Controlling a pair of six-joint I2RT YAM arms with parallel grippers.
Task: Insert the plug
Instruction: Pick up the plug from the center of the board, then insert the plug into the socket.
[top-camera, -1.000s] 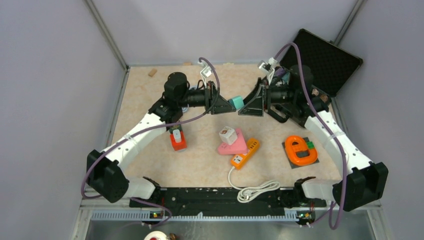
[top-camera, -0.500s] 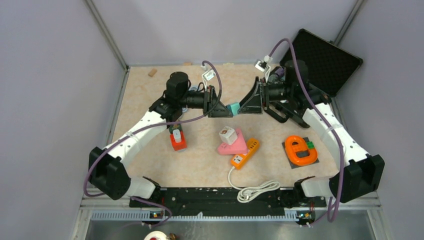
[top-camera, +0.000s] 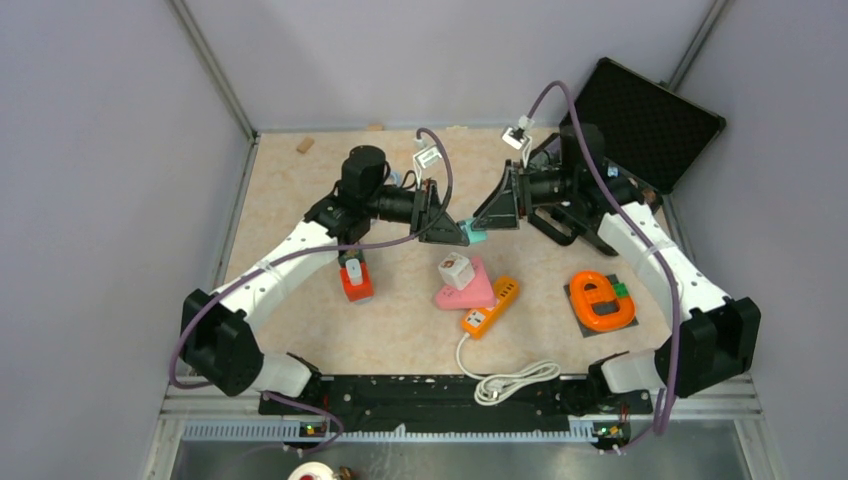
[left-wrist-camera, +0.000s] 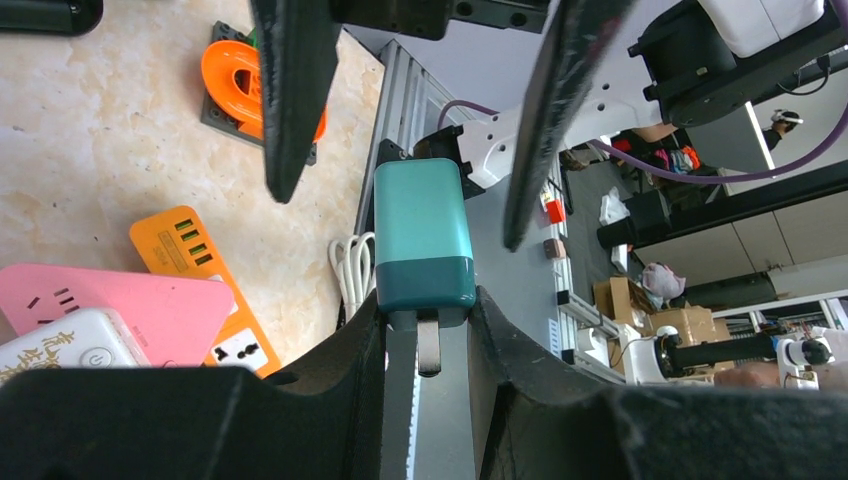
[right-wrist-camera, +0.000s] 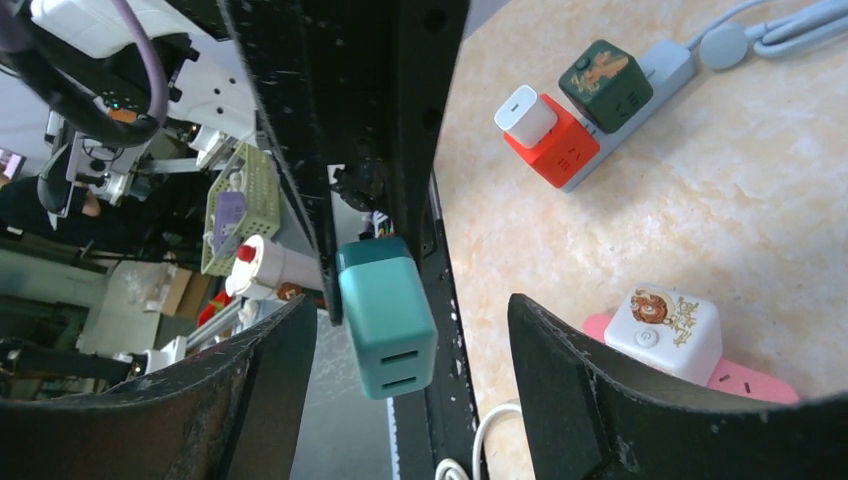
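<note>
Pinches the teal plug (left-wrist-camera: 422, 240) by its darker prong end in the left gripper (left-wrist-camera: 425, 320), in mid-air over the table (top-camera: 290, 215), near the far side of the pink power strip (top-camera: 478, 292). Spreads the right gripper (right-wrist-camera: 410, 305) around the paler body, with fingers (left-wrist-camera: 290, 100) on either side, not touching. Reads as a handover, probably to free the prongs. Centre the right pads on the flat sides, close squarely, and release the left only once firmly gripped, to avoid tilting or dropping it. Little room between the two wrists, so pull apart sideways. Barer tabletop toward the far left; mind the white cube adapter (top-camera: 455, 270), orange strip (top-camera: 492, 303) and looped cable (top-camera: 510, 378) below.
</note>
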